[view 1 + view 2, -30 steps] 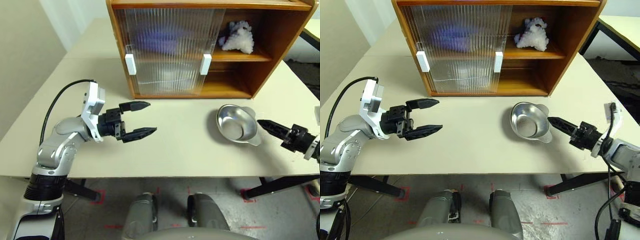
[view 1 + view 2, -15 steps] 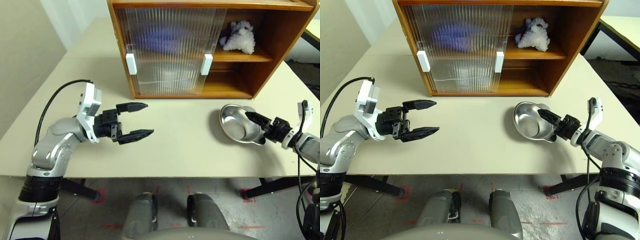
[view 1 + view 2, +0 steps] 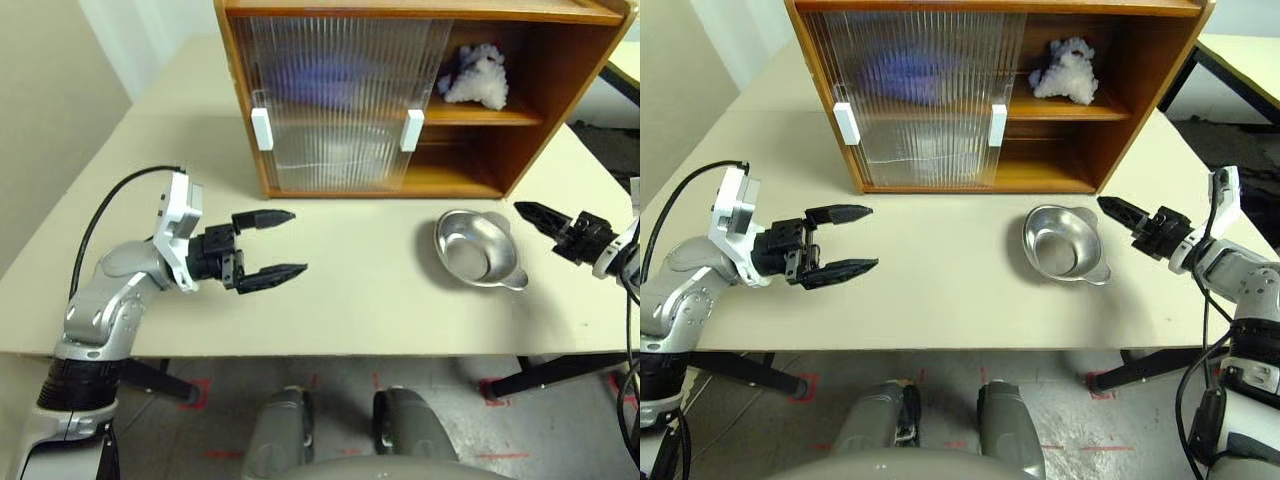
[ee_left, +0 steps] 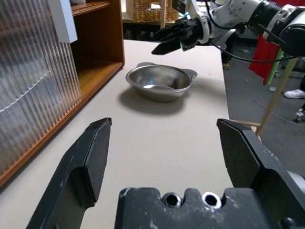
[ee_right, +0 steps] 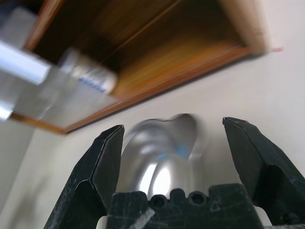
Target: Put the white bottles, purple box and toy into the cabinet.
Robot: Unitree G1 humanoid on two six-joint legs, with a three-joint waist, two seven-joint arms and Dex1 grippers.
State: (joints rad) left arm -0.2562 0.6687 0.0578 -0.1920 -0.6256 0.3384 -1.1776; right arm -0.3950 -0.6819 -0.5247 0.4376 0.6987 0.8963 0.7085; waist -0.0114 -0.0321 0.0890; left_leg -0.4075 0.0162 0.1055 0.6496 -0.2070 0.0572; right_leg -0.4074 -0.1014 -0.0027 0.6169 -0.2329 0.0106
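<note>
The cabinet [image 3: 520, 120] stands at the table's far side, its two ribbed doors [image 3: 335, 100] slid left and its right part open. The toy [image 3: 475, 75] sits on the upper shelf in the open part. A purple blur behind the doors on that shelf is the purple box [image 3: 320, 75]. One of the white bottles lies on the lower shelf, partly showing past the door's edge. My left gripper [image 3: 298, 240] hangs open over the table, left of centre, holding nothing. My right gripper [image 3: 525, 211] is open and empty, just right of a steel bowl [image 3: 475, 248], pointing toward the cabinet's open side.
The steel bowl [image 4: 159, 81] rests on the table before the cabinet's open half, between my two grippers. Bare beige tabletop [image 3: 370, 270] lies between the left gripper and the bowl. The table's front edge runs close under both arms.
My right gripper reached over the bowl's rim, then pulled back and swung toward the cabinet; it now sits beyond the bowl's right side. The left gripper kept still.
</note>
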